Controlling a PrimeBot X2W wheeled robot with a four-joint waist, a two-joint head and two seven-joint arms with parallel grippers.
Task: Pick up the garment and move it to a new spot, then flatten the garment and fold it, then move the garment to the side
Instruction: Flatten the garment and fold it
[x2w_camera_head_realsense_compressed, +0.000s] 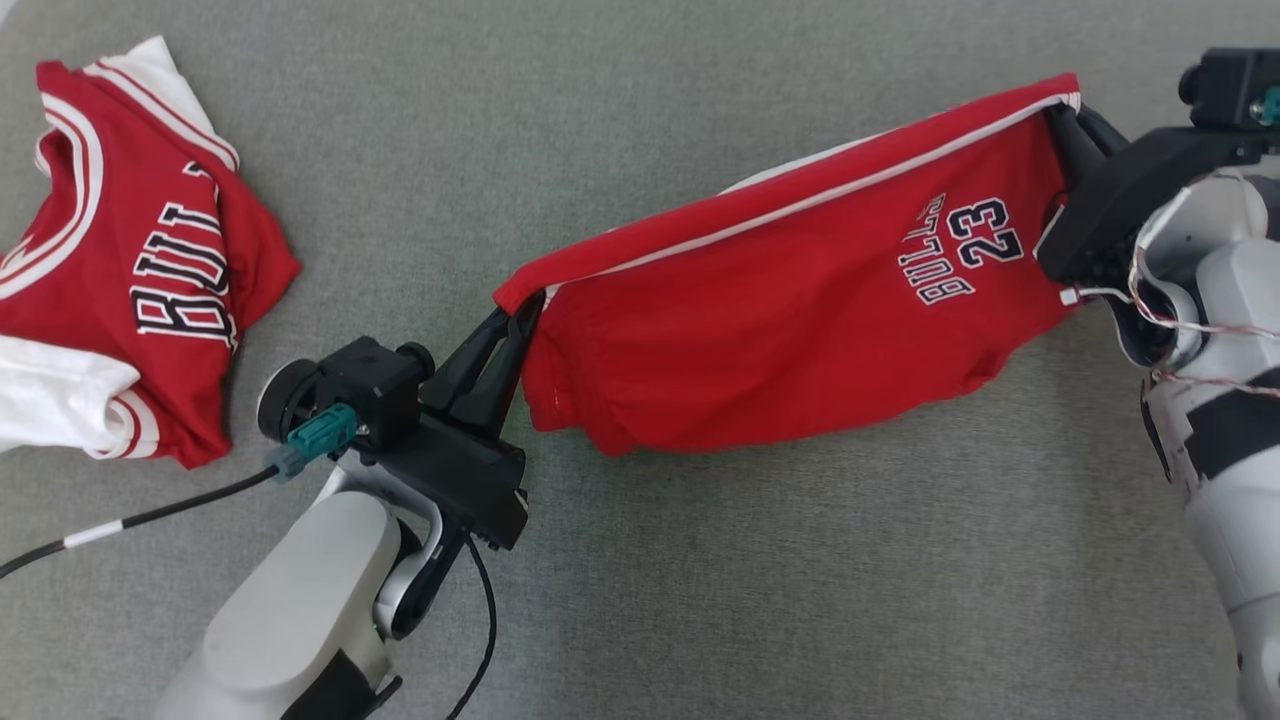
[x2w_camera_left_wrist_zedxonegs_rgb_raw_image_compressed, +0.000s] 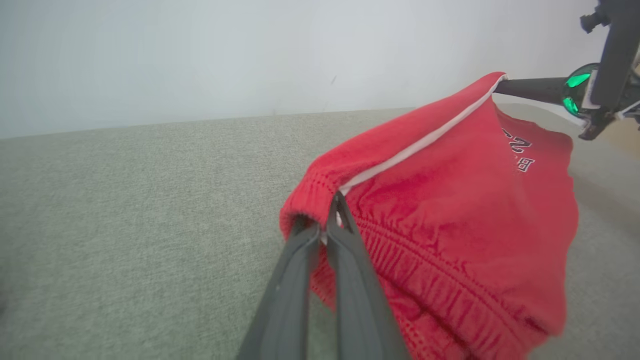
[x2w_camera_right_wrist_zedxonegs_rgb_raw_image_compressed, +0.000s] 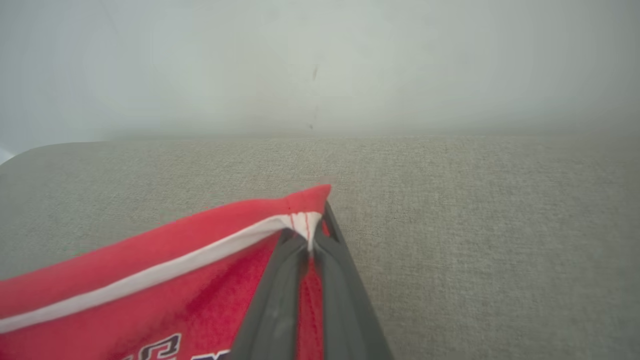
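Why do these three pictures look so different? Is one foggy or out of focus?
Head view: evenly lit, sharp; lettering on the red shorts reads clearly. Left wrist view: bright, that lettering smeared. Right wrist view: hazy and washed out, the wall above the grey surface fogged.

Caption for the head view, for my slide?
The left gripper and right gripper hold red shorts stretched over the grey surface; red jersey at left.

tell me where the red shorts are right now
In the head view the red shorts hang stretched between the left gripper and right gripper, right of the jersey on the grey surface.
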